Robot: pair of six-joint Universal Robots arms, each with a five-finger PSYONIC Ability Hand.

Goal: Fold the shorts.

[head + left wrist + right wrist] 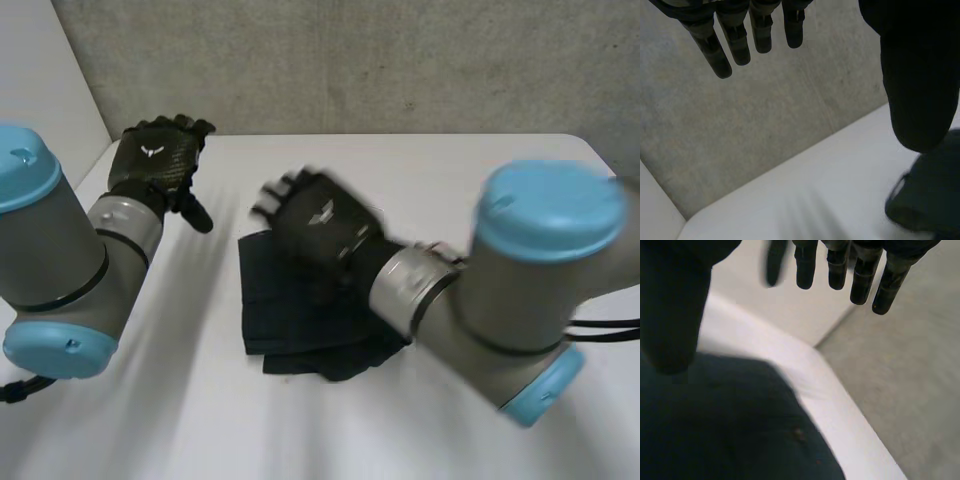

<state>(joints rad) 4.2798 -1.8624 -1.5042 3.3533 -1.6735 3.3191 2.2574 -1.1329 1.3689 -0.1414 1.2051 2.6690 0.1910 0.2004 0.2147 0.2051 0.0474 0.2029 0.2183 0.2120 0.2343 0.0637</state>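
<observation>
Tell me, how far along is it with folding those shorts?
The dark shorts lie in a compact layered bundle, so folding looks mostly done. Neither hand holds anything: right hand open above them, left hand open, apart. Maybe a final fold or smoothing remains.

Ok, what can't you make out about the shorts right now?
- Head view: the right hand and forearm cover the shorts' far and right parts, so the layers there are hidden.
- Left wrist view: the left hand's thumb and the edge cut off most of the shorts.
- Right wrist view: the shorts run past the edge.
</observation>
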